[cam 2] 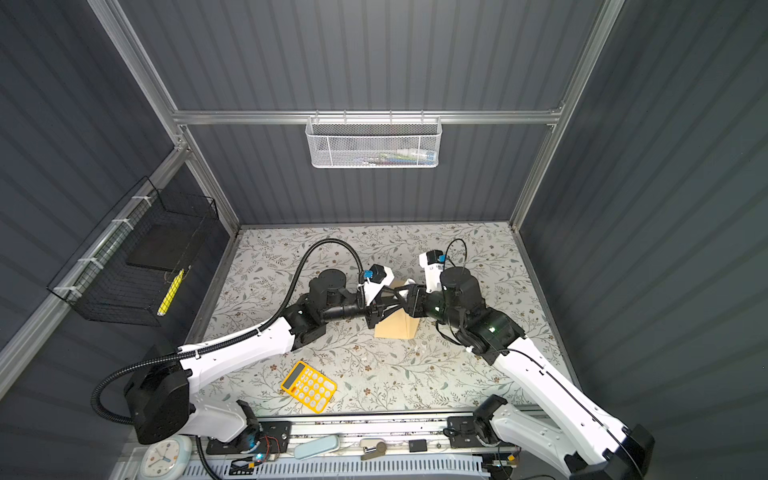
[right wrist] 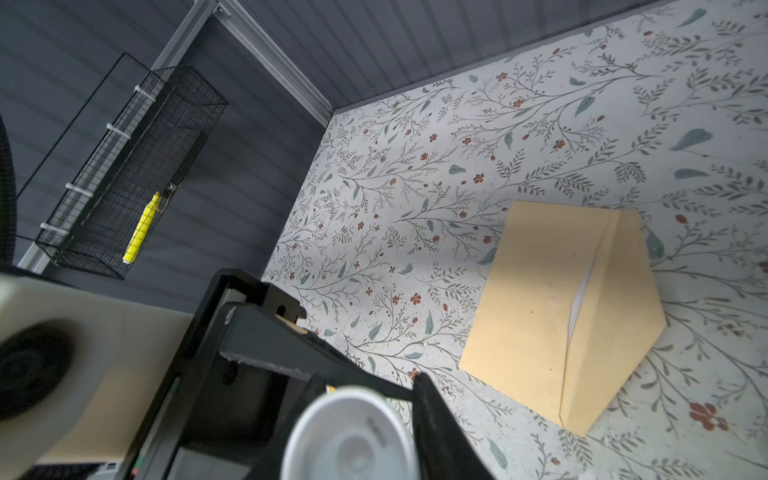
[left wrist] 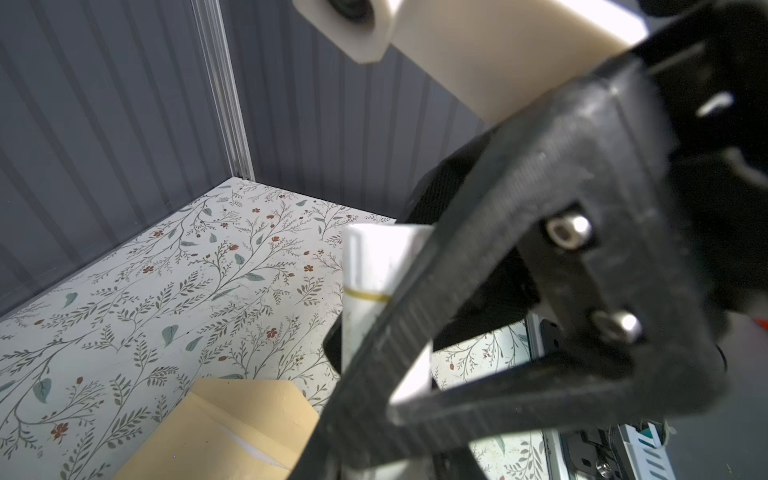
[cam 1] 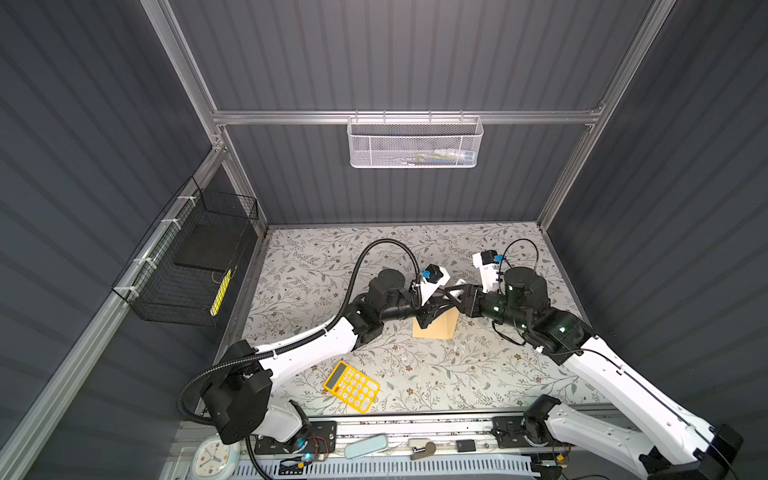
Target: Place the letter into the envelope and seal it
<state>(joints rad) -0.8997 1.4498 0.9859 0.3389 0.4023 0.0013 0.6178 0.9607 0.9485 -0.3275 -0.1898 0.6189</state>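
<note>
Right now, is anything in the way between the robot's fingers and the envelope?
Nothing lies on the envelope; its open flap is bare. But the left gripper holds a white tube above it, so it isn't free.

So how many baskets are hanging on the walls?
2. A white mesh basket hangs from the rail on the back wall, and a black wire basket hangs on the left wall. More could be hidden outside the views.

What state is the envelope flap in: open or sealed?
Open: the flap lies spread away from the envelope body, with the letter showing white at its mouth.
</note>
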